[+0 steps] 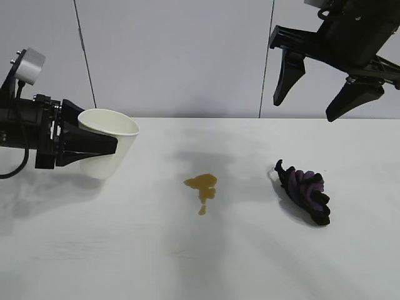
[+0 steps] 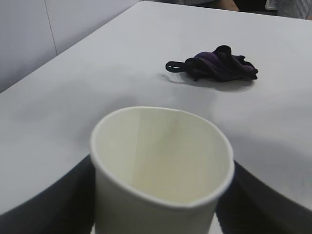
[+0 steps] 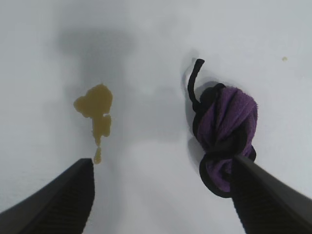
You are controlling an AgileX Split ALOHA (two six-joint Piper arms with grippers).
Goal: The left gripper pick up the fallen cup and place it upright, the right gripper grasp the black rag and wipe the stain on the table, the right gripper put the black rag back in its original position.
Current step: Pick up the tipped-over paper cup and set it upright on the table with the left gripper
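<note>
My left gripper (image 1: 94, 145) is shut on the white paper cup (image 1: 110, 149) at the table's left and holds it tilted just above the tabletop, mouth up and toward the middle. In the left wrist view the cup (image 2: 161, 170) sits between the two black fingers (image 2: 44, 204). My right gripper (image 1: 306, 100) hangs open and empty high above the black rag (image 1: 304, 189), which lies bunched on the table at the right. The rag also shows in the right wrist view (image 3: 222, 131) and the left wrist view (image 2: 217, 66). The yellowish-brown stain (image 1: 202, 185) lies mid-table; it also shows in the right wrist view (image 3: 96, 109).
The white table (image 1: 200, 262) meets a grey wall at the back. A tiny yellowish speck (image 3: 284, 58) lies on the table beyond the rag.
</note>
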